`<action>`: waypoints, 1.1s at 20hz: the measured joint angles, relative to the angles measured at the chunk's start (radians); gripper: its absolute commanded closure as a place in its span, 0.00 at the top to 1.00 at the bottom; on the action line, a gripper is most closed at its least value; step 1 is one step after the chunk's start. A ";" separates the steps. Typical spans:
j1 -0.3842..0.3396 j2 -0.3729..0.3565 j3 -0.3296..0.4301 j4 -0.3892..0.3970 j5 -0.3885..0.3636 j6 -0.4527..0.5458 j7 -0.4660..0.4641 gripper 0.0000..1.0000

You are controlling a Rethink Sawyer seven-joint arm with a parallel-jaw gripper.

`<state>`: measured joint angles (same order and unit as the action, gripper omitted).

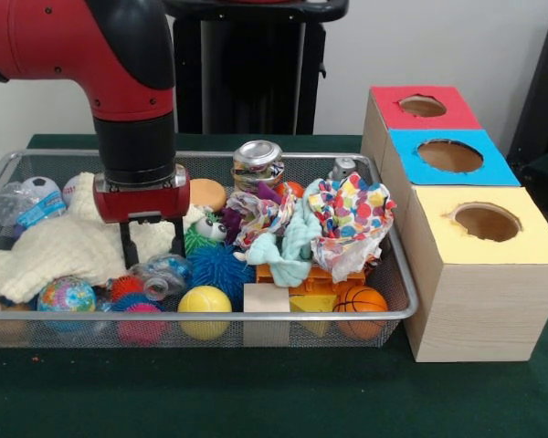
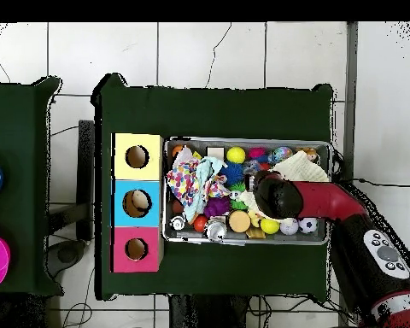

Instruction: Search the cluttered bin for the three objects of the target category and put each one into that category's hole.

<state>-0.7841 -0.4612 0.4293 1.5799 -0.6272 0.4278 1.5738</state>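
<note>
The wire-mesh bin (image 1: 256, 317) is full of toys; it also shows in the overhead view (image 2: 243, 242). My gripper (image 1: 152, 254) is open, its black fingers (image 1: 126, 253) pointing down into the left half of the bin. A crumpled see-through bottle (image 1: 161, 275) lies right below the fingertips, not held. A second see-through bottle with a blue label (image 1: 24, 205) lies at the bin's far left end. A third bottle is not visible. The red-faced hole (image 1: 422, 106) is on the far box at the right, and it also shows in the overhead view (image 2: 137, 248). From overhead the arm (image 2: 281, 195) partly hides the gripper.
The blue-faced hole (image 1: 449, 155) and yellow-faced hole (image 1: 486, 222) sit nearer the camera. A shiny can (image 1: 258, 162) stands at the bin's back. A cream knitted cloth (image 1: 64, 242) lies left of the gripper, a spotted cloth (image 1: 356, 219) to the right. Balls and a wooden block (image 1: 267, 301) line the front.
</note>
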 measured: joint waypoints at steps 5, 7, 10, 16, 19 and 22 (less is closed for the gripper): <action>0.000 -0.012 0.000 -0.001 0.008 0.002 0.000 1.00; 0.000 -0.017 0.000 -0.001 0.008 0.002 0.000 1.00; 0.000 -0.030 0.000 -0.001 0.007 0.002 0.000 1.00; 0.000 -0.076 0.000 -0.001 0.007 0.033 0.000 1.00; -0.002 -0.102 0.005 -0.001 0.008 0.077 -0.002 1.00; -0.013 -0.120 0.030 -0.001 0.008 0.127 -0.010 1.00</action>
<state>-0.7972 -0.5816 0.4593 1.5792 -0.6188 0.5545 1.5637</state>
